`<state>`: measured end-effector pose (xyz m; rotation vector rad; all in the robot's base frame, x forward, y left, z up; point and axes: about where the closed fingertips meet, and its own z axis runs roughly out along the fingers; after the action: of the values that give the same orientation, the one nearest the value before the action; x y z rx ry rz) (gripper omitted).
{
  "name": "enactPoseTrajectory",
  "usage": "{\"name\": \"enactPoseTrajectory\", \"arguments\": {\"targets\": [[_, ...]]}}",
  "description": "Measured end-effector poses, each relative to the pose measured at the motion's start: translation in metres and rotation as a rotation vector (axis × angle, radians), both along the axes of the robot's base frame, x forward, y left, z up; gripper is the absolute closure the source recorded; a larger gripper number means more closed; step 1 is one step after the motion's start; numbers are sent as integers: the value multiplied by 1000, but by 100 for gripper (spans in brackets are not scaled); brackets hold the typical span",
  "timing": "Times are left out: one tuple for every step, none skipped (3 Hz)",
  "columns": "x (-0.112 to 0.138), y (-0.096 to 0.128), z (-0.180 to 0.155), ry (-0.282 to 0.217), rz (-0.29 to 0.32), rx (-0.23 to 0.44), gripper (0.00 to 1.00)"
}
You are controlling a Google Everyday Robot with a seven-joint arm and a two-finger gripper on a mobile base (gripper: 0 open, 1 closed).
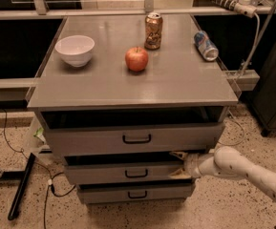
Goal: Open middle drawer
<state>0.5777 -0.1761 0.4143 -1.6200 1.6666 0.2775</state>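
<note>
The grey cabinet has three drawers. The middle drawer [104, 173], with a small black bar handle [136, 173], stands a little way out, with a dark gap above its front. My gripper [178, 164] is at the right end of this drawer's front, reaching in from the right on a white arm [242, 168]. Its fingers are apart, one at the front's top edge [177, 154] and one at its lower edge [177, 174]. The top drawer [94, 140] also stands slightly out. The bottom drawer [104, 193] sits further back.
On the cabinet top [185, 80] stand a white bowl [75, 49], a red apple [136, 59], an upright can [153, 31] and a can lying on its side [206, 45]. Cables and a black bar [20, 185] lie on the floor to the left.
</note>
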Motion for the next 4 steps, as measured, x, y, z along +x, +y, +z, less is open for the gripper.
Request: {"name": "enactPoseTrajectory", "arguments": {"targets": [[0, 0, 0, 0, 1, 0, 65], [0, 0, 3, 0, 1, 0, 88], [-18, -4, 8, 12, -10, 3, 100], [-18, -4, 8, 13, -10, 3, 100]]}}
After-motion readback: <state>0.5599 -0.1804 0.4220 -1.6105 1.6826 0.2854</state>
